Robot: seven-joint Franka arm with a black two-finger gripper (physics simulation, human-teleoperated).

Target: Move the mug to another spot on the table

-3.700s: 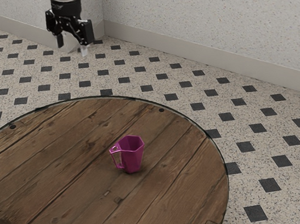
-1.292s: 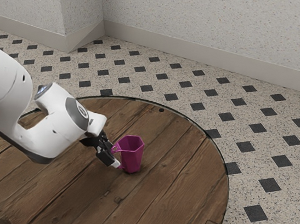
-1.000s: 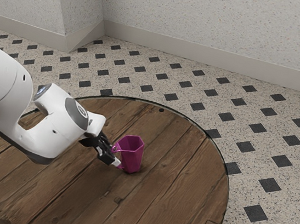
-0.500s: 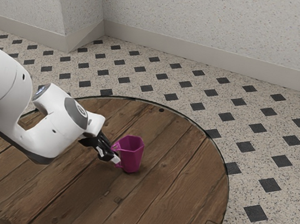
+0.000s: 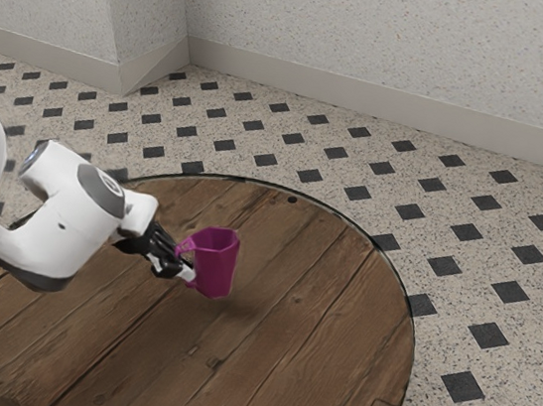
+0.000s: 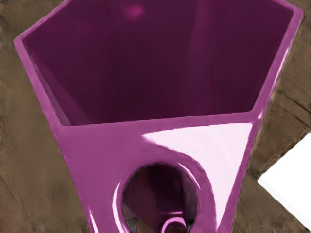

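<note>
Holding mug [image 5: 214,261] left of frame centre, jaws clamped on handle [image 6: 160,156]; risking pivot and slip onto worktop [image 5: 312,349] under narrow grip.

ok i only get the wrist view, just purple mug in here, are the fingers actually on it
observer: yes, the exterior view shows the fingers shut on the mug at its handle side
operator: where is it on the table
observer: near the middle of the round wooden table, well inside the rim
operator: tipped at all
observer: roughly upright, mouth up; can't tell if its base is off the wood
</note>
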